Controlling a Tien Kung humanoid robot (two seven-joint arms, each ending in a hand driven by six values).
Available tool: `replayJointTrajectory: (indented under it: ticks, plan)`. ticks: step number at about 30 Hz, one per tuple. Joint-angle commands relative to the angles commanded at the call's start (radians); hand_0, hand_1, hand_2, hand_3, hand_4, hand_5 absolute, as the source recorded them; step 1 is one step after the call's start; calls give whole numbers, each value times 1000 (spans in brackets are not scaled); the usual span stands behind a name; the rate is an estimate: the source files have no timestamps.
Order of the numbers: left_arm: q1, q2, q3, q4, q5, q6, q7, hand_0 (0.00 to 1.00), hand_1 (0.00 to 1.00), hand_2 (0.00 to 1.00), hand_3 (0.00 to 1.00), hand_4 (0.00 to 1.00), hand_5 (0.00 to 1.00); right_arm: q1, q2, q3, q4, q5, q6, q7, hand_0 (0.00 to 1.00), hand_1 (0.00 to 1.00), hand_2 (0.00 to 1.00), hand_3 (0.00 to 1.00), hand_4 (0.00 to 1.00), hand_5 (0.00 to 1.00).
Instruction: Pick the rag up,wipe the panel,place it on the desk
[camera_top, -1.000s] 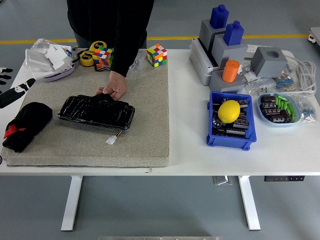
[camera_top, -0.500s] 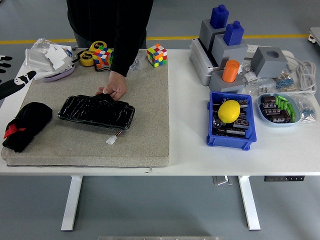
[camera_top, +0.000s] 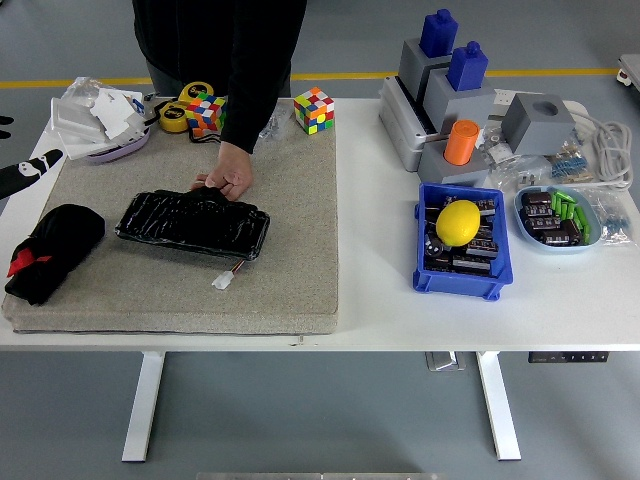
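Observation:
The rag (camera_top: 50, 250) is a black bundle with a red tag, lying at the left end of the grey mat (camera_top: 290, 230). The panel (camera_top: 193, 222) is a glossy black slab in the middle of the mat, with a small white connector (camera_top: 223, 281) on a wire at its near edge. A person's hand (camera_top: 228, 181) rests on the panel's far edge. Only a black and white part of my left hand (camera_top: 25, 171) shows at the picture's left edge, above and apart from the rag. My right arm is out of view.
Along the mat's far edge stand two colour cubes (camera_top: 313, 109), tape rolls (camera_top: 178, 112) and a purple dish of white wrapping (camera_top: 100, 120). To the right are a blue bin (camera_top: 462, 280) holding a yellow lemon (camera_top: 459, 222), grey and blue blocks (camera_top: 445, 80), an oval tray (camera_top: 560, 218) and cables (camera_top: 605, 140).
My left hand has risen from just above the rag and drawn back toward the left edge, so less of it shows. The person's hand, panel and rag have not moved.

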Motion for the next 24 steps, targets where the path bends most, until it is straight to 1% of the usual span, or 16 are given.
replayJointTrajectory:
  ticks: [9,17,24]
  plan:
    - [-10,-2,17,15,-13,-3,-3,492,669,700,770,966,594,-6,-2,8,3,-12,0,-1,723,633,676,627,998,621]
    - [-25,16,49,25,-25,0,-15,496,669,700,770,959,588,2,8,17,7,-24,-2,1,724,635,676,626,998,618]
    - [-35,23,56,17,-25,2,-18,502,672,700,767,948,568,-1,-1,27,18,-33,0,-6,724,637,676,625,998,615]
